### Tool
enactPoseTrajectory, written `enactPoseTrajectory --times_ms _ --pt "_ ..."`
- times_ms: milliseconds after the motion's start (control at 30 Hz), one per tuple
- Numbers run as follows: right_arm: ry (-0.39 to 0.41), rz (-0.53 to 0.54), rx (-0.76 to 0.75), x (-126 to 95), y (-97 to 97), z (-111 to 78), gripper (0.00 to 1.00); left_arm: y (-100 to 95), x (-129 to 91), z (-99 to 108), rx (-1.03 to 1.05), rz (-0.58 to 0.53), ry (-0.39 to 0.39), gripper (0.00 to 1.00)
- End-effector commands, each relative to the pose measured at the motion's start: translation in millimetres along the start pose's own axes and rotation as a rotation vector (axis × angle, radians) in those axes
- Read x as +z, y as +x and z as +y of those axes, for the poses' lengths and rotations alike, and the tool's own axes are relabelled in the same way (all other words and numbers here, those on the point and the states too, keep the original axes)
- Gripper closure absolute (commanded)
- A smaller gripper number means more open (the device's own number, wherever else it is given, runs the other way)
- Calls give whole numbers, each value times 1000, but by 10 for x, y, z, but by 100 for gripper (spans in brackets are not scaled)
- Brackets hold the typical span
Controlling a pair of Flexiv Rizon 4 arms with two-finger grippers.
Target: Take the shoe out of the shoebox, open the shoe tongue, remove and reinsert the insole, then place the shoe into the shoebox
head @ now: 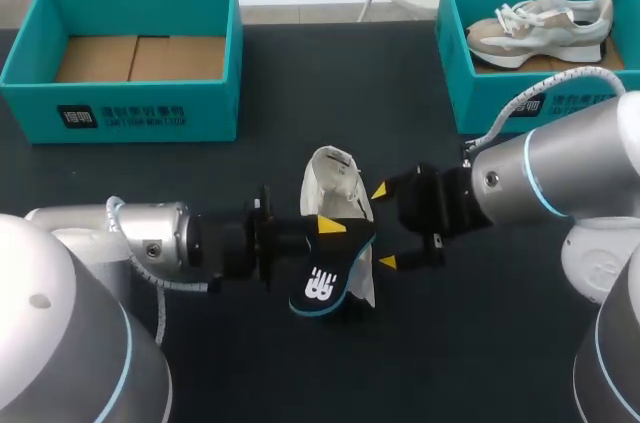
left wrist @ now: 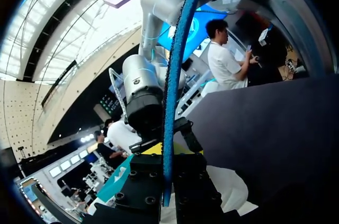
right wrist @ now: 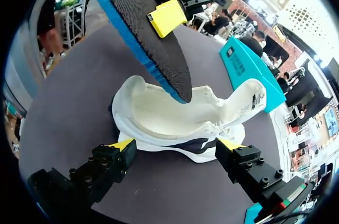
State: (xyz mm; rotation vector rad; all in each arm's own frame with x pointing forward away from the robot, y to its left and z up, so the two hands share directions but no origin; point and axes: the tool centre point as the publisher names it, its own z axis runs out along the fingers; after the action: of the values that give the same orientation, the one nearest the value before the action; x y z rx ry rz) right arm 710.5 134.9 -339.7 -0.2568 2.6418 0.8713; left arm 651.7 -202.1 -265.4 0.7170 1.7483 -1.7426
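A white shoe (head: pixel 335 178) lies on the dark table, its opening facing my right wrist camera (right wrist: pixel 169 115). My left gripper (head: pixel 333 227) is shut on a black insole (head: pixel 322 283) with a blue edge and a white logo. The insole is seen edge-on in the left wrist view (left wrist: pixel 175 86), between the fingers of that gripper (left wrist: pixel 167 155). In the right wrist view the insole (right wrist: pixel 140 33) slants down over the shoe, one end above the opening. My right gripper (head: pixel 384 227) is open, its yellow tips both to the right of the shoe (right wrist: pixel 175 144).
An empty teal shoebox (head: pixel 120 103) stands at the back left. A second teal shoebox (head: pixel 500 93) at the back right holds another sneaker (head: pixel 545 28). My right arm (left wrist: pixel 143 91) shows just beyond the insole in the left wrist view.
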Motion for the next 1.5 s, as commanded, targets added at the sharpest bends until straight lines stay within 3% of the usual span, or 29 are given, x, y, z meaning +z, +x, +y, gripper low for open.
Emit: enactPoseTrajectory --times_ms 33,767,1500 --pt "4 3 7 -28 23 -47 0 23 58 36 3 8 -12 100" --pt "-3 17 10 -31 33 -64 0 146 43 339 -30 -11 -2 100" --pt "-3 17 10 -31 33 -64 0 245 41 700 -96 11 -48 100"
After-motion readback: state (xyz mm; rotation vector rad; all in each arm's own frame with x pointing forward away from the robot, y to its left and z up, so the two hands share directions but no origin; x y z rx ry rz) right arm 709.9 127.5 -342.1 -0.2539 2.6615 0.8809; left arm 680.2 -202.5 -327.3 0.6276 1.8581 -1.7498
